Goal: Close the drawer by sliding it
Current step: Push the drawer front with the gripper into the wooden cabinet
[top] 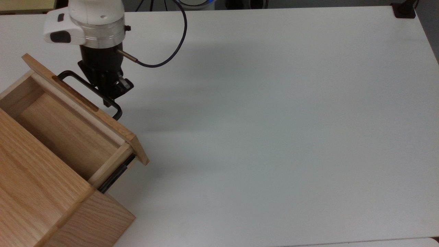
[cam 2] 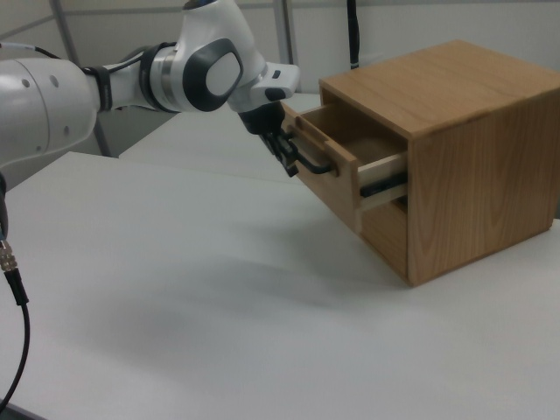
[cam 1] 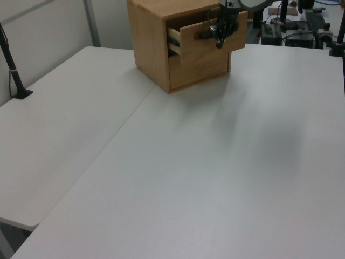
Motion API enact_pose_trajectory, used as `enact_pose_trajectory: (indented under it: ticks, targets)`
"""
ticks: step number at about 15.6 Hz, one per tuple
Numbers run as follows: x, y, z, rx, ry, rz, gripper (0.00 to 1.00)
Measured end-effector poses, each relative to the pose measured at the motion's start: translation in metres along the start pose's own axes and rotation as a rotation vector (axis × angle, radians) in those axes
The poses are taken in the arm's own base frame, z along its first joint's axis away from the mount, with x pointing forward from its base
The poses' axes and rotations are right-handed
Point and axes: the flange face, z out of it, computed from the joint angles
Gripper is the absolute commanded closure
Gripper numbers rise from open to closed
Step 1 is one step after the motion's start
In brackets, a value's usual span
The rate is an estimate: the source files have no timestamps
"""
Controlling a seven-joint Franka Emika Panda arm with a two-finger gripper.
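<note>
At the top view's far left, I hold the gripper (top: 109, 97) against the handle (top: 77, 80) of the half-open drawer (top: 73, 132), lined up to push; its jaws are closed.

White tables (cam 1: 108, 162) — pale wall panels (cam 1: 43, 38)

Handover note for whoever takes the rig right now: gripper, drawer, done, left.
Gripper: at the drawer's black handle, in front of the front panel; contact not confirmed.
Drawer: top one of the wooden cabinet, pulled partly out, side rail exposed, nothing visible inside.
Done: the approach to the drawer front.
Left: push the front panel straight in toward the cabinet until flush, then back the arm off.
</note>
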Motion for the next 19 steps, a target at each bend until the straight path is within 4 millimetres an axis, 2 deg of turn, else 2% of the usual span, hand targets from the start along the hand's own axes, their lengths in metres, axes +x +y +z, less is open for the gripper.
enact_pose_trajectory:
  ticks: [10,12,19]
  targets:
    - [0.053,0.04,0.033,0.087,0.289,0.07,1.0]
    - [0.057,0.046,0.037,0.095,0.317,0.075,1.0]
    - [0.059,0.046,0.041,0.082,0.347,0.05,1.0]
